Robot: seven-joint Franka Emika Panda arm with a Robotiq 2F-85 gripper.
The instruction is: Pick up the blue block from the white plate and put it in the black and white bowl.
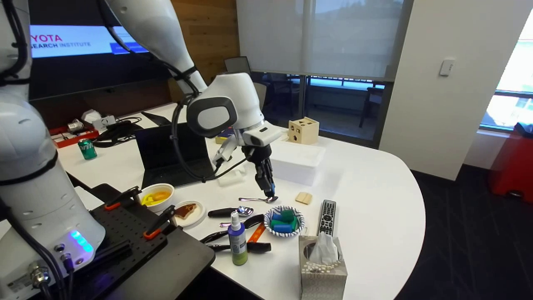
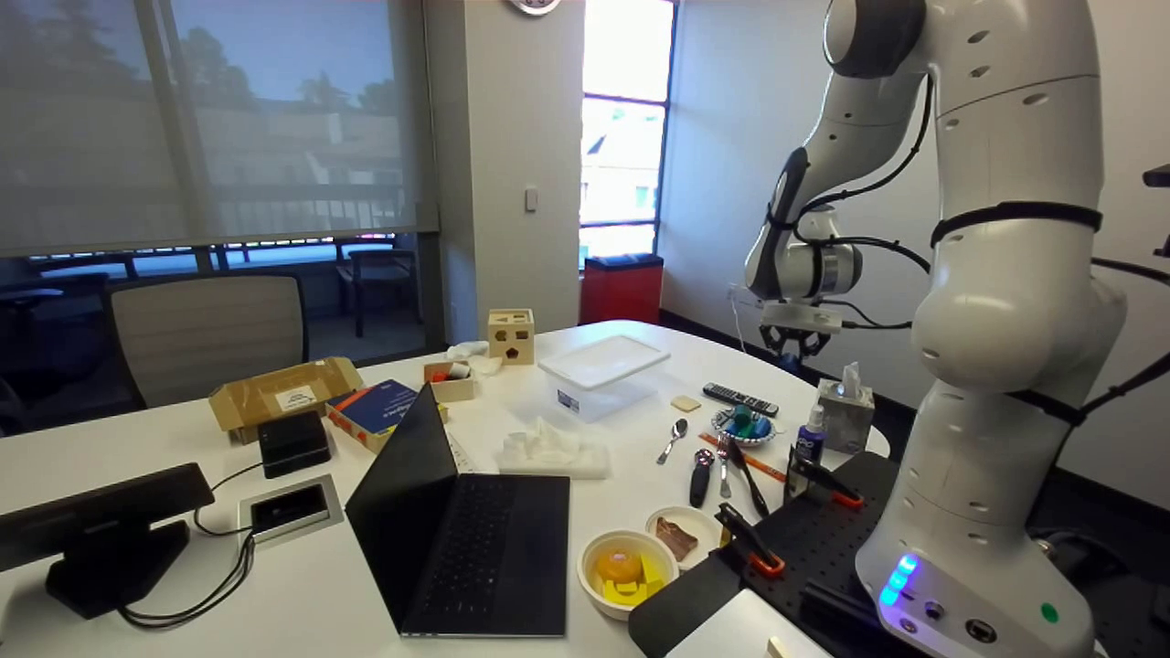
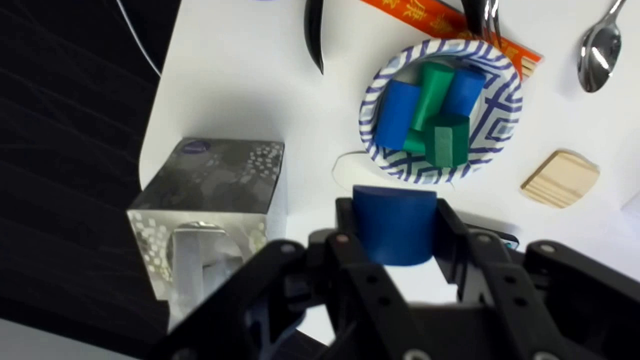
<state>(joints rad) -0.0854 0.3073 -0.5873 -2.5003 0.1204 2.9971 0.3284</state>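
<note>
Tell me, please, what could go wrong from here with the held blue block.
The patterned bowl holds several blue and green blocks, so the held blue block might roll off them and out. In the wrist view that block shows beside the bowl, not over it; if the end effector opened there, the block could land on the table. The tissue box stands near the bowl, so a low approach might bump it.

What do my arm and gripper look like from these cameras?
The arm is white with rounded segments, ringed by black bands, with black cables along it. Blue lights glow on its base, which carries a round green mark. The gripper is black, with slim, jointed fingers and round bolt heads.
</note>
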